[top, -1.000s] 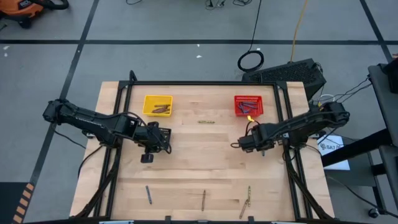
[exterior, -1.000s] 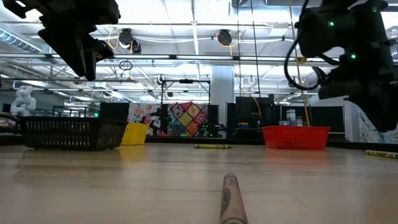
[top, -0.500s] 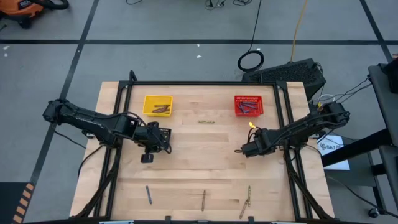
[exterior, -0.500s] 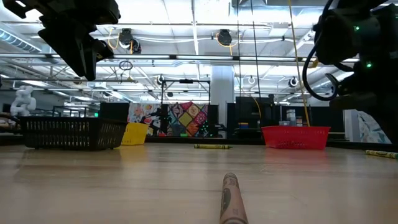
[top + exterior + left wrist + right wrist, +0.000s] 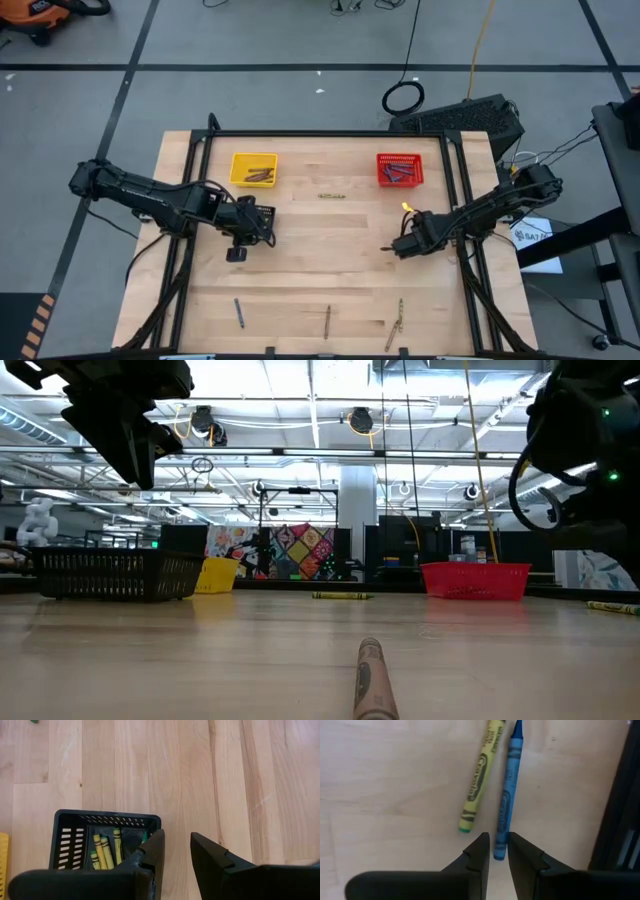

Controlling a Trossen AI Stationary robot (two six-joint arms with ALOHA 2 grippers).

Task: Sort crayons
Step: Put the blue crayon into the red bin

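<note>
A pale wooden table [image 5: 320, 270] stood on a grey floor; crayons lay scattered: a yellow-green crayon [image 5: 477, 782] beside a blue crayon [image 5: 507, 797], both paper-wrapped with dark lettering reading 'Crayola', others along the table's 6 o'clock edge, more in the yellow basket [image 5: 253, 168], red basket [image 5: 400, 169] and black basket [image 5: 106, 840]. The right gripper [image 5: 388, 248], empty with a narrow gap, had drifted from near the red basket toward 4 o'clock; the left gripper [image 5: 237, 254], slightly parted and empty, had stayed at 9 o'clock.
</note>
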